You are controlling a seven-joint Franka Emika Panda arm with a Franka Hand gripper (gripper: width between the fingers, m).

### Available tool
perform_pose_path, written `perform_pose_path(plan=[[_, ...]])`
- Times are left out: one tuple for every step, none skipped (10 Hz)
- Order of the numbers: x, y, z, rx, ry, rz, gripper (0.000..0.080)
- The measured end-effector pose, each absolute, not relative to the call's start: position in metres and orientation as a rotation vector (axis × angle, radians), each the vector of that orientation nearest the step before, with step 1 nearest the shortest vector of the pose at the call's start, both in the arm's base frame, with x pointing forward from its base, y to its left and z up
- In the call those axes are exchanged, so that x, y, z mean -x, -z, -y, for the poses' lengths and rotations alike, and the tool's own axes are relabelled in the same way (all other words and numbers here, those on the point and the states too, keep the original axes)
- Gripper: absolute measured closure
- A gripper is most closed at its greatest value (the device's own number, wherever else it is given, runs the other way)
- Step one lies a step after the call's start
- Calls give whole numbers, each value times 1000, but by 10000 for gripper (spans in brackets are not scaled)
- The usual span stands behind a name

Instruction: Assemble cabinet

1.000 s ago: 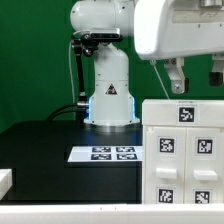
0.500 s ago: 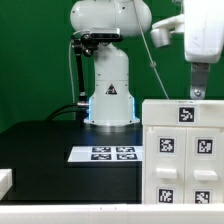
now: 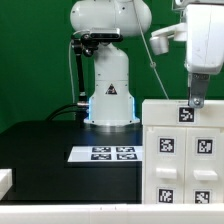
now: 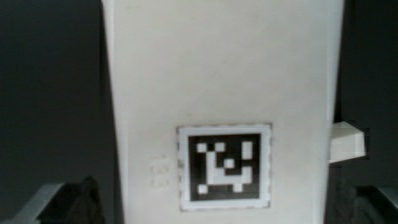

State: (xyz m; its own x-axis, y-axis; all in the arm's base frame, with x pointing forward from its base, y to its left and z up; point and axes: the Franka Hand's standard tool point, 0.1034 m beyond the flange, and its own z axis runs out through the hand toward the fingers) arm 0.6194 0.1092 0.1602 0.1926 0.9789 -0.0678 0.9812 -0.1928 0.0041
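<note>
Cabinet (image 3: 184, 150): large white plastic box, lower right of the exterior view, standing on the counter and cut off by the right and bottom edges. Its facing side carries two tall panels, each with black-and-white tags, and one more tag sits near the top edge. In the wrist view the cabinet (image 4: 222, 100) fills the middle of the frame as a tall white face bearing a single tag low down.

Arm: white Franka base at upper centre of the exterior view, its forearm reaching across the upper right corner.

Counter (image 3: 50, 150): black surface, lower left and centre.

Marker board (image 3: 103, 154): thin flat white sheet with four tags, lying on the counter just left of the cabinet.

Hand (image 3: 197, 100): upper right of the exterior view, pointing down, its tip at the cabinet's top edge. Released or clenched: released. Dark fingertips (image 4: 68, 203) show blurred at the bottom corners of the wrist view.
</note>
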Motion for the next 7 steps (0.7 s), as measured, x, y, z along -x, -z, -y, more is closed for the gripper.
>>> perform_pose_path(plan=[[-619, -157, -109, -2393, 83, -1965, 151], [-618, -155, -109, -2394, 88, -1966, 151], [-618, -154, -107, -2400, 89, -1961, 151], [-619, -154, -103, -2405, 90, -1954, 151], [-619, -154, -103, -2426, 89, -1927, 151], [-619, -154, -103, -2442, 89, -1907, 239], [-619, -154, -103, -2442, 89, -1906, 248]])
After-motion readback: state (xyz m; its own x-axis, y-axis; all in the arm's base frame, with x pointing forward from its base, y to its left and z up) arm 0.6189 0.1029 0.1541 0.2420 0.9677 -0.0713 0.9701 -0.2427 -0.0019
